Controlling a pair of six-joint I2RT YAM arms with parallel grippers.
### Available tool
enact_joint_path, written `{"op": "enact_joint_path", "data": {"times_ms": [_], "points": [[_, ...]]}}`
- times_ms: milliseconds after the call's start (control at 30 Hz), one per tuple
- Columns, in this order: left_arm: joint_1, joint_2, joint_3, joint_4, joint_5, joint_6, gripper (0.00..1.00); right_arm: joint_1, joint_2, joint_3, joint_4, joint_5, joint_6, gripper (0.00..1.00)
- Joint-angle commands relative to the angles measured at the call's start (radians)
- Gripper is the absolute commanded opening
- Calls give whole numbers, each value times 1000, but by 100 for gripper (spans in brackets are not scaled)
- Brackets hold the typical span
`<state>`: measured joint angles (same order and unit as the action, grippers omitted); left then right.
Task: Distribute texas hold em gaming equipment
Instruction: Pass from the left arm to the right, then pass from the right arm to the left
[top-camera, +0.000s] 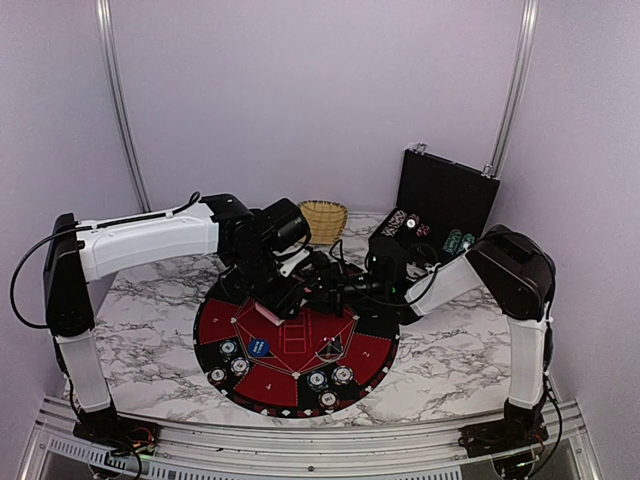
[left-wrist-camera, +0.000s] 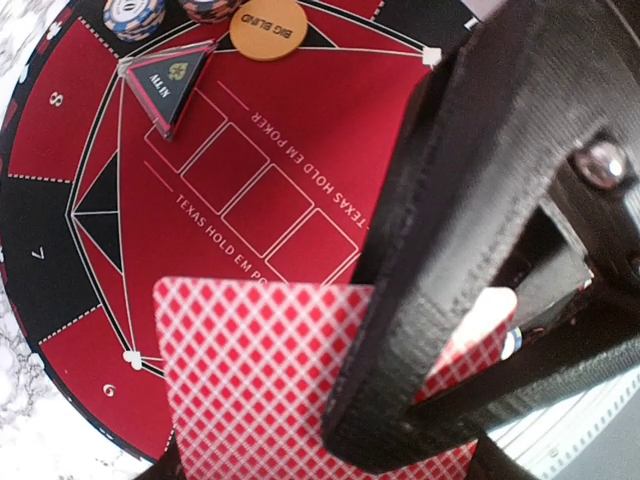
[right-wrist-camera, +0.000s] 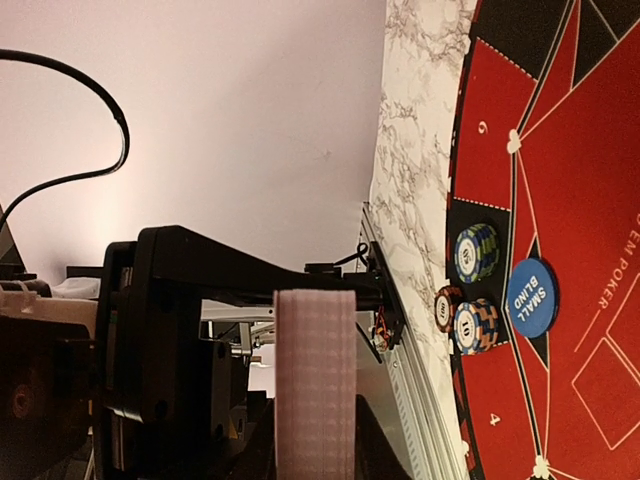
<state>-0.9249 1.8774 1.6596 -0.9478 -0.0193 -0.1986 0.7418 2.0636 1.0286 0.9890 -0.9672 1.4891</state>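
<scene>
Our left pincer (left-wrist-camera: 400, 425) pinches the deck (left-wrist-camera: 255, 380) over the mat (left-wrist-camera: 60, 250). Our right pincer (right-wrist-camera: 300, 330) clamps the deck (right-wrist-camera: 315, 410). We judge cards light, slick, bendy: grip edges.

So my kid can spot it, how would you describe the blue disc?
Find the big round red-and-black mat on the marble table. On its left half, seen from above, beside stacked striped chips, lies the blue disc. It alone is blue, flat, lettered SMALL BLIND.

Both arms reach inward, left gripper (top-camera: 272, 303) and right gripper (top-camera: 320, 290) clamped.
</scene>
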Motion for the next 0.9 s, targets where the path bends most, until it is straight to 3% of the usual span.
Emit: {"op": "enact_joint_path", "data": {"times_ms": [0, 233, 700, 867], "points": [[1, -53, -18, 36, -13, 5, 61, 0, -5, -2, 17, 11, -8, 0], [2, -68, -39, 51, -12, 20, 56, -2, -29, 17, -102, 30, -94, 4], [43, -120, -104, 92, 59, 27, 74, 3, -48, 37, -140, -16, -168, 4], [45, -121, -104, 95, 59, 25, 72, 5, -51, 35, -144, -16, -174, 5]]}}
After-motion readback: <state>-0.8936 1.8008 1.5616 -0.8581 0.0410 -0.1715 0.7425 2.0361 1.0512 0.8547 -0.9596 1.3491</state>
